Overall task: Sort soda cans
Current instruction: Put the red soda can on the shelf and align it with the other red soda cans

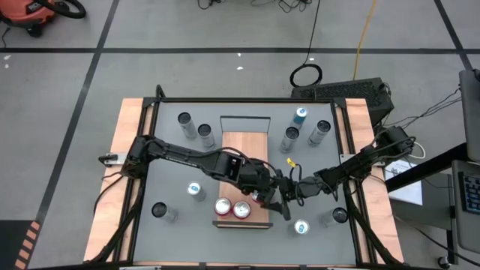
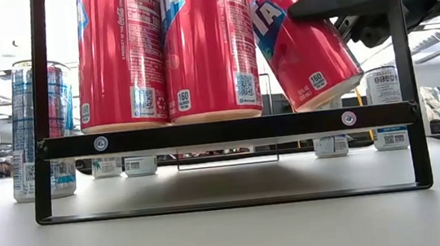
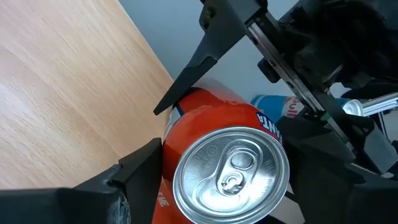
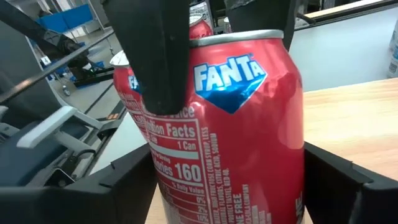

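I have both grippers on one red can (image 1: 259,196) over the near right part of the wooden board (image 1: 244,150). My left gripper (image 3: 205,180) pinches it from either side, its fingers (image 3: 134,168) spread only to the can's width and pressed against the wall just below the silver top. My right gripper (image 4: 230,180) comes in from the other side, and its fingers (image 4: 121,177) bracket the same can low on its body, close against the label; I can't quite tell whether they press it or only flank it. In the low view the can (image 2: 303,36) leans, its base tipped toward the right and lifted off the black frame's bar (image 2: 229,130). Just beside it stand two more red cans (image 1: 223,205) upright and touching each other at the board's near edge. Out on the grey table (image 1: 172,172) the others are scattered: two silver-grey cans (image 1: 185,120) at the far left, one blue can (image 1: 301,115) and two grey ones (image 1: 322,129) at the far right, a blue one (image 1: 195,190) left of the board, another (image 1: 301,226) near right, and grey ones (image 1: 160,211) at the near corners.
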{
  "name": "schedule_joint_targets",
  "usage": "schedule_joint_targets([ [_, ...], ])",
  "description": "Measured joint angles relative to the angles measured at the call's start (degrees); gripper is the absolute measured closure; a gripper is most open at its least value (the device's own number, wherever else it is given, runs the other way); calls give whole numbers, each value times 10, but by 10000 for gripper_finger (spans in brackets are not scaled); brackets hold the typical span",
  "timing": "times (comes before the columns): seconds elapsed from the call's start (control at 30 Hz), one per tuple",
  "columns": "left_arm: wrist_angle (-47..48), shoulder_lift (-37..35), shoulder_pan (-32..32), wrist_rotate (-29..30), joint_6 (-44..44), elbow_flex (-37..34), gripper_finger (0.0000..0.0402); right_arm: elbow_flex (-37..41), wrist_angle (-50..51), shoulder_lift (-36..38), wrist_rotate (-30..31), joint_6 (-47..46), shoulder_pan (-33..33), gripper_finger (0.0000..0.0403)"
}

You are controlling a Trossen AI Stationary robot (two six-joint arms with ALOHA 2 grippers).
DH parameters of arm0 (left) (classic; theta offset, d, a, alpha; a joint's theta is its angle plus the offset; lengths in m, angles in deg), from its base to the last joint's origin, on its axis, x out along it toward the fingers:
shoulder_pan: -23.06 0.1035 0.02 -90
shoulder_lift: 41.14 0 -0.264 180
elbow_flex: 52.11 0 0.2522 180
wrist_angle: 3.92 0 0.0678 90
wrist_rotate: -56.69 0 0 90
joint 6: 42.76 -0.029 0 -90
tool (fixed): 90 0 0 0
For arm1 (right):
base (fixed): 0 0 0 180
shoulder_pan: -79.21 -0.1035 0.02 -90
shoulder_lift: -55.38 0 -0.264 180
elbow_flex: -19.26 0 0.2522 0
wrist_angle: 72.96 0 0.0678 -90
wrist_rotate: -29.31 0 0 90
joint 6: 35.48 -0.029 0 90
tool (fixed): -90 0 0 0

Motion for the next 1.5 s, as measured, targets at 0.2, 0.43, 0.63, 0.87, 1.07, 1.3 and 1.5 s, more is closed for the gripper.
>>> schedule_joint_targets([
  [0.2,11,0,-1,-18,2,0,116,-2,-5,1,-24,-33,0,66],
  [0.43,34,2,1,-29,-1,6,117,-2,9,1,-40,-42,0,60],
  [0.63,33,1,-1,-29,2,10,117,-1,57,27,-68,-40,0,60],
  [0.87,32,1,-4,-18,2,10,117,-1,183,97,-69,-17,0,67],
  [1.07,31,1,-4,-15,-3,10,117,0,217,116,-69,-5,0,104],
  [1.3,31,1,-4,-11,0,11,102,0,215,99,-69,-9,0,179],
  [1.5,25,-2,-4,-11,-1,13,74,0,214,96,-69,-8,0,251],
])
